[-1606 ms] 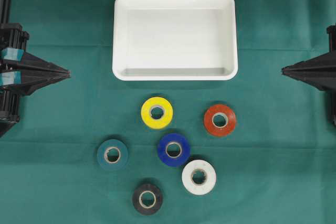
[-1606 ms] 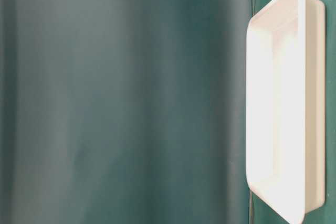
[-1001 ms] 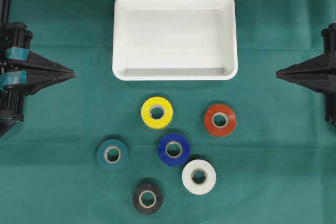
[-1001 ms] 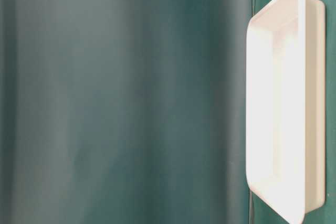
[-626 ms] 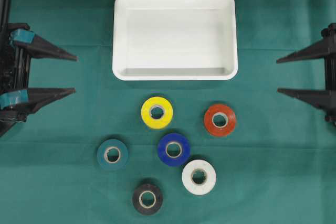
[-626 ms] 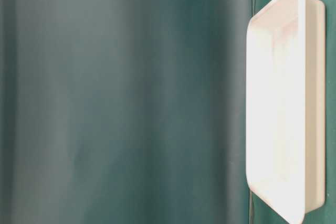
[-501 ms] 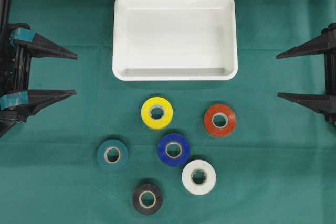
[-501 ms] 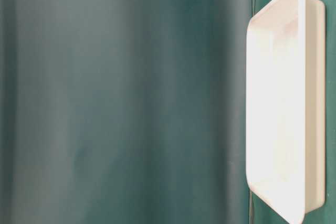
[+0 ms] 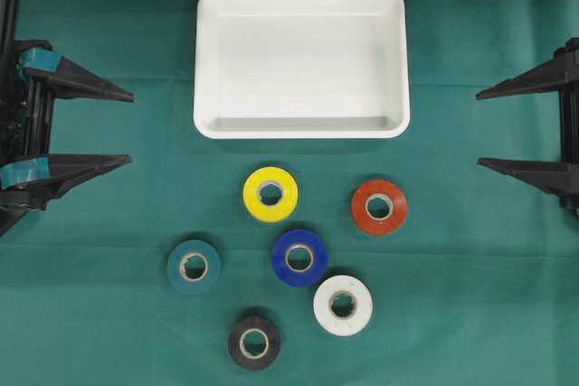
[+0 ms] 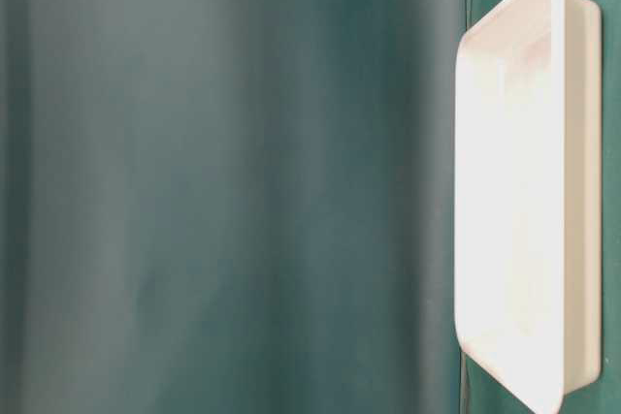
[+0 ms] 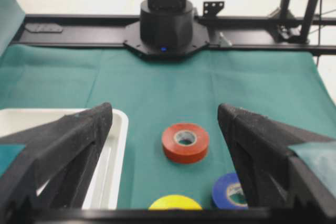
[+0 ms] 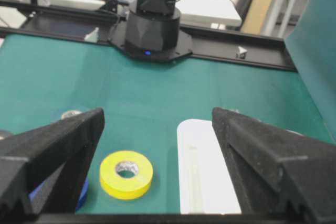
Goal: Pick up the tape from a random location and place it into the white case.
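— Six flat tape rolls (image 9: pixel 294 264) lie on the green cloth (image 9: pixel 470 296), just below the shallow white plastic rectangular case (image 9: pixel 301 62).

— And the grippers?

— Left gripper (image 9: pixel 132 127) and right gripper (image 9: pixel 478 129) at the edges, fingers wide apart, holding nothing.

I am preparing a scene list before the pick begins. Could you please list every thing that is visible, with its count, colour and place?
white case: 1, white, top centre, nothing inside
yellow tape: 1, yellow, below the case
red tape: 1, red, right of yellow
blue tape: 1, blue, centre
teal tape: 1, teal, left
white tape: 1, white, lower right
black tape: 1, black, bottom
cloth: 1, green, under everything
left gripper: 1, black, left edge, open
right gripper: 1, black, right edge, open
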Available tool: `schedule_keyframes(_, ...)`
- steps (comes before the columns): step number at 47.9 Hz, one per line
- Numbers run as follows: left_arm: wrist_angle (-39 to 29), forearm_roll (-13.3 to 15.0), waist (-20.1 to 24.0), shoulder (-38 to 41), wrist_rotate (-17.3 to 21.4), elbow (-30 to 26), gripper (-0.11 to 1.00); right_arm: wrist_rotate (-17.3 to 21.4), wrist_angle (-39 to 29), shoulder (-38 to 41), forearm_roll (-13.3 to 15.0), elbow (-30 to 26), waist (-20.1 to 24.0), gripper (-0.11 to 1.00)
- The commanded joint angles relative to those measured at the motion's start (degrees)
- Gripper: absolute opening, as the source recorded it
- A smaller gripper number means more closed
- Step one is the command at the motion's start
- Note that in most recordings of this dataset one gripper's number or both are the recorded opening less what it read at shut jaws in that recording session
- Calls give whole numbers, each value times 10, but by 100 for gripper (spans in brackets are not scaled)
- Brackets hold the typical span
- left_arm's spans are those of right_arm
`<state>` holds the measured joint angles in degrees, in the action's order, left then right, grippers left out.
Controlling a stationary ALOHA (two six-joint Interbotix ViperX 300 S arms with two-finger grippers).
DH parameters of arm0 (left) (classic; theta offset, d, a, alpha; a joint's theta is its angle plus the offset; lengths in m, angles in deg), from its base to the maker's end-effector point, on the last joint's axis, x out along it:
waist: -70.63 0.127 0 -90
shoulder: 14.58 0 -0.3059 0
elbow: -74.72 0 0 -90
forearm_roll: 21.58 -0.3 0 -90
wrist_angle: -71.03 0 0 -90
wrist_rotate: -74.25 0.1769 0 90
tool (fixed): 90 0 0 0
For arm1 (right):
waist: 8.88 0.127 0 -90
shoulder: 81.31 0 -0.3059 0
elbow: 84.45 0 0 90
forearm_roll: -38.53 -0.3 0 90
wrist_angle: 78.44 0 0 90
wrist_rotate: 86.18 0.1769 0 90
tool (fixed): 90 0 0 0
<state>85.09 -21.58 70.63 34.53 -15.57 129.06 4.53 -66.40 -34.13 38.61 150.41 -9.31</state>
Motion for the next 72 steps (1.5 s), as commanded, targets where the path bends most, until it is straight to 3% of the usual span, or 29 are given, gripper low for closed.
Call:
schedule_keyframes(1,2,1,-8,4,-2,-15,99,0,3,5,-2,-16,-1,92)
schedule_keyframes(23,-10,1,-113,4,-1,-24,99,0,-9,4,-3,-20,-1,92)
schedule_keyframes(49,-18,1,-115,18,-4,-33,99,0,-15,5,-2,-22,-1,92)
schedule_keyframes(72,28,1,-123,182,-1,-133,99,-1,-15,5,-1,-22,-1,92)
